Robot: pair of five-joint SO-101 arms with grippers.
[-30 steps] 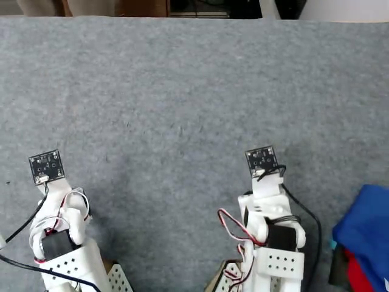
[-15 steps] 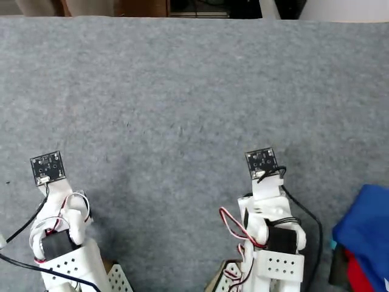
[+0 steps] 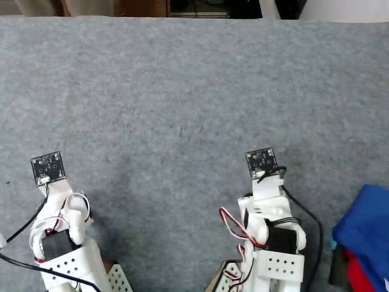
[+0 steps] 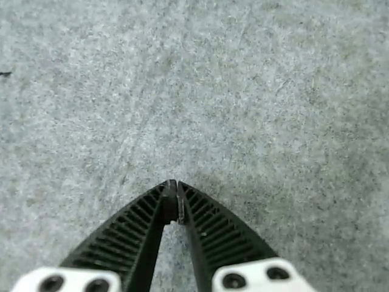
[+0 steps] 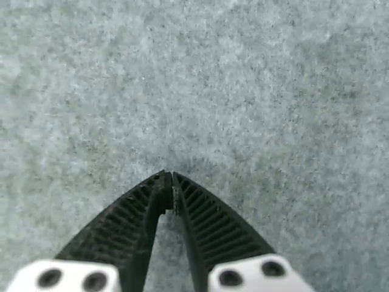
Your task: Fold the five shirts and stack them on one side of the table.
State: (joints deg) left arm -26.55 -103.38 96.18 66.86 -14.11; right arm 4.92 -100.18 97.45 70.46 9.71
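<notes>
A stack of folded shirts point(image 3: 364, 234), blue on top with red under it, lies at the table's near right edge, partly cut off. Both arms are drawn back at the near edge, the left arm point(image 3: 58, 231) at the left and the right arm point(image 3: 270, 225) just left of the stack. In the left wrist view my left gripper point(image 4: 172, 185) is shut, its black tips together over bare grey felt. My right gripper point(image 5: 168, 177) is likewise shut over bare felt, holding nothing.
The grey felt table point(image 3: 182, 97) spreads wide ahead of both arms. Its far edge meets dark furniture point(image 3: 200, 7) at the back. A dark object point(image 3: 338, 266) sits beside the shirt stack at the near right.
The left arm's wrist has drawn back slightly toward the near edge. The right arm and the shirt stack have stayed put.
</notes>
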